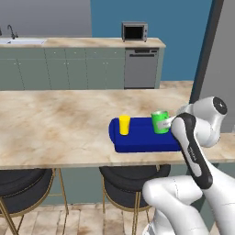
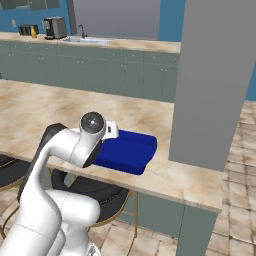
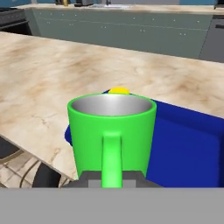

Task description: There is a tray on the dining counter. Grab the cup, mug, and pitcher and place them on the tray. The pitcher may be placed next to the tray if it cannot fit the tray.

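bright green mug (image 3: 111, 131) with grey inside, my claw (image 3: 111, 178) clamped on its handle, over blue tray (image 1: 142, 137), yellow cup (image 1: 124, 125) at its 9 o'clock

A kitchen: sink (image 1: 23, 41), dishwasher (image 1: 141, 68), toaster oven (image 1: 134, 31), cabinets (image 1: 69, 69).

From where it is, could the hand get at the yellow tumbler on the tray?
Probably not right now. The hand is shut on the bright green mug by its handle, so it is occupied. The small yellow tumbler stands unobstructed at the deep-blue tray's far end.
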